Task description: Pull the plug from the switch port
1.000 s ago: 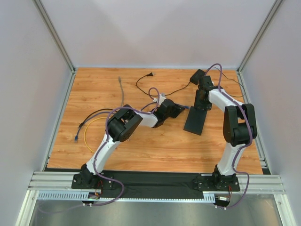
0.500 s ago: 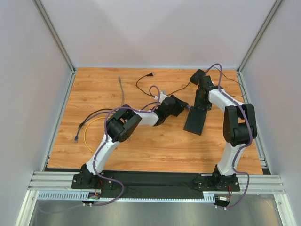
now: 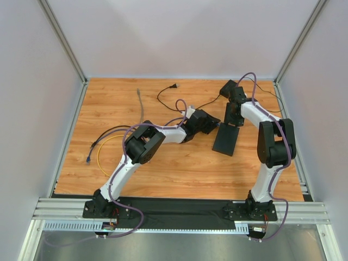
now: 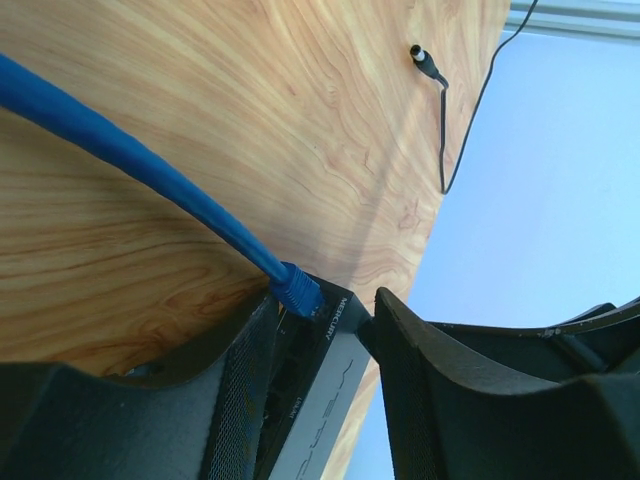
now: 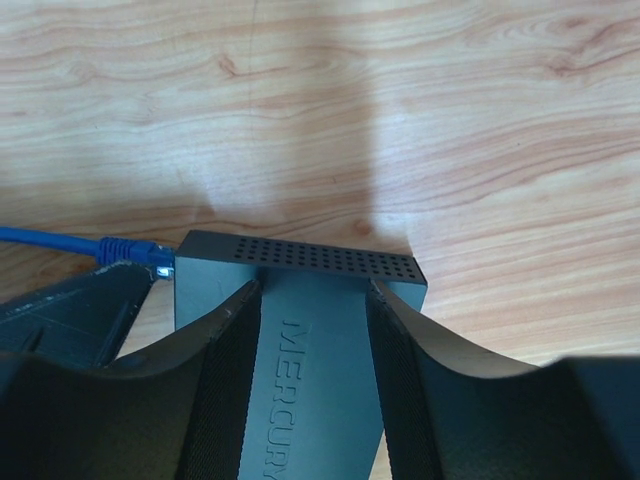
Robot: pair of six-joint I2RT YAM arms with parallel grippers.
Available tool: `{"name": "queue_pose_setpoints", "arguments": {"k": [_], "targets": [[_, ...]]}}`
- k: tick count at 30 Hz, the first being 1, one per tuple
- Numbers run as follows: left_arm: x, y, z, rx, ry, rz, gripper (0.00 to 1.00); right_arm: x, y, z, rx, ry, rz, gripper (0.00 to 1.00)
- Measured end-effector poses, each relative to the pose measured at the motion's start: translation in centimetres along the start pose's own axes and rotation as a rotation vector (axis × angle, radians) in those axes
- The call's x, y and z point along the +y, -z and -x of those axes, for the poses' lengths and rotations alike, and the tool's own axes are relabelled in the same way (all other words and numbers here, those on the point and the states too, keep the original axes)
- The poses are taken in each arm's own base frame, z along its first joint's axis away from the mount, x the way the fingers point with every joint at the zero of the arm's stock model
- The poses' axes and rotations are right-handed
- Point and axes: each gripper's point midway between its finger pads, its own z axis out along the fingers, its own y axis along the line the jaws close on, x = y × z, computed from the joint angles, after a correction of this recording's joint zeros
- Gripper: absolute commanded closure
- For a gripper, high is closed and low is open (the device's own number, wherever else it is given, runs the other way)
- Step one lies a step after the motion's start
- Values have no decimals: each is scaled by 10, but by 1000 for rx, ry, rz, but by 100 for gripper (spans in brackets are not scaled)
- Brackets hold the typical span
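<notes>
Two grippers met at the switch (image 3: 227, 139), which lay on the wooden table (image 3: 179, 174) right of centre, one short end toward the back wall. A blue cable (image 4: 120, 160) ran across the wood to its plug (image 4: 298, 292), seated in a port at a corner of the switch. The left gripper (image 4: 328, 305) had its jaws released and apart, the plug lying between the fingertips and nearer one of them (no contact that I could confirm). The right gripper (image 5: 312, 290) was over the back end of the switch with its jaws spread too. Both fingers (image 5: 225, 370) lay across the top face on either side of the MERCURY lettering; whether they pressed on it could not be told. Just behind that gripper sat a small black adapter brick (image 3: 227, 88). A thin black cord (image 4: 445, 130) with a barrel tip lay loose on the wood. Well apart, toward the left edge, lay a grey cable (image 3: 140, 103) and a yellow cable (image 3: 100, 155).
</notes>
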Motion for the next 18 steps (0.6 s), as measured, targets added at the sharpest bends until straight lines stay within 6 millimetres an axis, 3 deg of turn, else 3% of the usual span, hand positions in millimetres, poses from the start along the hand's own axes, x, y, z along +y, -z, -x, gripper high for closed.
{"name": "queue_pose_setpoints", "arguments": {"k": [10,18], "targets": [[1,-1,0,-1,60,24,51,3,0,3,-8,20,-8,53],[5,-3,-3,2,57,37,60,4,0,3,-8,30,-14,53]]}}
